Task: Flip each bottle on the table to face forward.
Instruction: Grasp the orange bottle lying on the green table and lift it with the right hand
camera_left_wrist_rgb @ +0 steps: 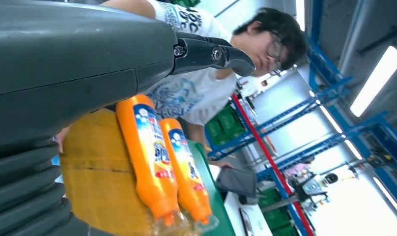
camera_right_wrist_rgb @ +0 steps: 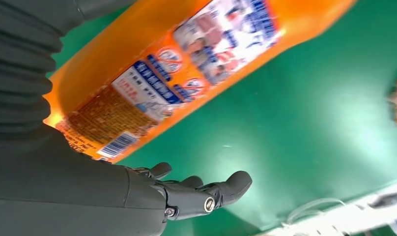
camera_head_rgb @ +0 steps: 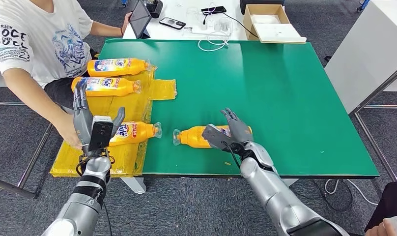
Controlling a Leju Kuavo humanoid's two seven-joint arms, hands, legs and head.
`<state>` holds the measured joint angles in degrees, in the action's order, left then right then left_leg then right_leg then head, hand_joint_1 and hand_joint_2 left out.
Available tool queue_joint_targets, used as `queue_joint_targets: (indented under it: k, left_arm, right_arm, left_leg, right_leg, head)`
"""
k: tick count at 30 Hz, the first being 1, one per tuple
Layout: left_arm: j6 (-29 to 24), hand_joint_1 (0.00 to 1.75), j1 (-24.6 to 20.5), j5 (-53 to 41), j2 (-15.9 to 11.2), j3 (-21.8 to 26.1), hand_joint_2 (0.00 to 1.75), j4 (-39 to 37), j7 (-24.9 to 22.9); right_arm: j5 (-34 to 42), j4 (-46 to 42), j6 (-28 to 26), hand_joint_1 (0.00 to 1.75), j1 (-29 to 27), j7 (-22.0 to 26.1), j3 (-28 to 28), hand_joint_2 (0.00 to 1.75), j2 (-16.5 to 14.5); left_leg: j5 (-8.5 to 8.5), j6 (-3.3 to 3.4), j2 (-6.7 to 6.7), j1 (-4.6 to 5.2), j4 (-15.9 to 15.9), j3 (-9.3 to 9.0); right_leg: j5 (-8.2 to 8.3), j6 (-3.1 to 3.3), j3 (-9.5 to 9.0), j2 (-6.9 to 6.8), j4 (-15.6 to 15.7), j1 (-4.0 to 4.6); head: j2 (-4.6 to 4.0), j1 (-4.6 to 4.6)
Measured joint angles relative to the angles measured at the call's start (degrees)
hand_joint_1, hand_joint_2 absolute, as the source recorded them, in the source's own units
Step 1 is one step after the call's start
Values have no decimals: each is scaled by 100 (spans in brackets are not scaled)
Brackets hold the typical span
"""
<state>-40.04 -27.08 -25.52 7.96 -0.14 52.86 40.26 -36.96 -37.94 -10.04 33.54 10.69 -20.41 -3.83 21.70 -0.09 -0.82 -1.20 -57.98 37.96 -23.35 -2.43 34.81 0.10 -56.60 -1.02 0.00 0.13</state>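
My right hand (camera_head_rgb: 231,133) sits over the lone orange detergent bottle (camera_head_rgb: 194,136) lying on the green counter (camera_head_rgb: 285,98), at about six o'clock of the counter's middle, near the front edge. The bottle's long axis runs nine-to-three across my view, clear cap (camera_head_rgb: 176,137) pointing to nine o'clock, base hidden under my palm. The hand covers the base end with fingers spread and reaching toward twelve o'clock; in the right wrist view the fingers (camera_right_wrist_rgb: 211,189) stand apart and off the bottle, with its barcode label turned toward the camera, so I judge nothing is clamped yet. I read that as the back label showing, so this bottle likely needs a roll about its long axis. The right hand is plainly the nearer one.

My left hand (camera_head_rgb: 88,118) is raised at about eight o'clock, over the yellow plastic sheet (camera_head_rgb: 123,105) that hangs off the counter's left edge. Its fingers point up and apart, holding nothing. Just beside it, toward three o'clock, lies a third bottle (camera_head_rgb: 135,132), cap to three o'clock. Two more bottles (camera_head_rgb: 113,76) lie side by side further back on the sheet, at about ten o'clock, both capped toward three o'clock, labels up.

A person (camera_head_rgb: 34,44) sits at the far left corner with one hand (camera_head_rgb: 69,132) close by my left hand, so I'd watch clearance there. A cardboard box (camera_head_rgb: 268,22) on the white table beyond holds white sheets.
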Motion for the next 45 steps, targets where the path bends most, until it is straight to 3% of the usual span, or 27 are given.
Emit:
queue_joint_targets:
  k: [14, 22, 32, 42, 43, 45]
  left_arm:
    - [-2, 0, 33, 95, 31, -296, 175, 64, 0]
    - [9, 0, -25, 340, 37, -516, 175, -63, -2]
    - [203, 0, -240, 734, 61, -795, 175, -478, -4]
    - [297, 0, -406, 860, 105, -903, 175, -805, -4]
    - [298, 0, -413, 866, 106, -905, 175, -820, -5]
    - [303, 0, -423, 879, 107, -911, 175, -851, -5]
  right_arm:
    - [-9, 526, 255, 0, 305, -42, -4, 175, 85]
    - [62, 911, 1248, 0, 639, 23, -40, 175, 110]
    - [-188, 1346, 2211, 0, 1081, -261, -425, 175, 252]
    - [-272, 1541, 2569, 1, 1253, -352, -750, 175, 343]
    - [-275, 1549, 2572, 7, 1256, -353, -767, 175, 351]
    - [-287, 1564, 2571, 80, 1261, -361, -799, 175, 365]
  left_leg:
    - [0, 0, 13, 0, 0, 0]
    - [0, 0, 25, -1, 0, -15]
    - [1, 1, 23, -1, 0, -35]
    - [1, 1, 22, 0, 0, -54]
    - [1, 1, 22, 0, 0, -55]
    - [1, 1, 22, 0, 0, -58]
  right_leg:
    - [0, 0, 1, 1, 0, 0]
    - [1, 0, -6, 4, 1, 1]
    - [0, 0, -28, 6, 3, 0]
    - [0, 0, -49, 6, 4, 0]
    - [0, 0, -50, 7, 4, 0]
    - [0, 0, -52, 7, 4, 1]
  head:
    - [0, 1]
    - [0, 1]
    - [0, 1]
    - [0, 1]
    - [0, 1]
    - [0, 1]
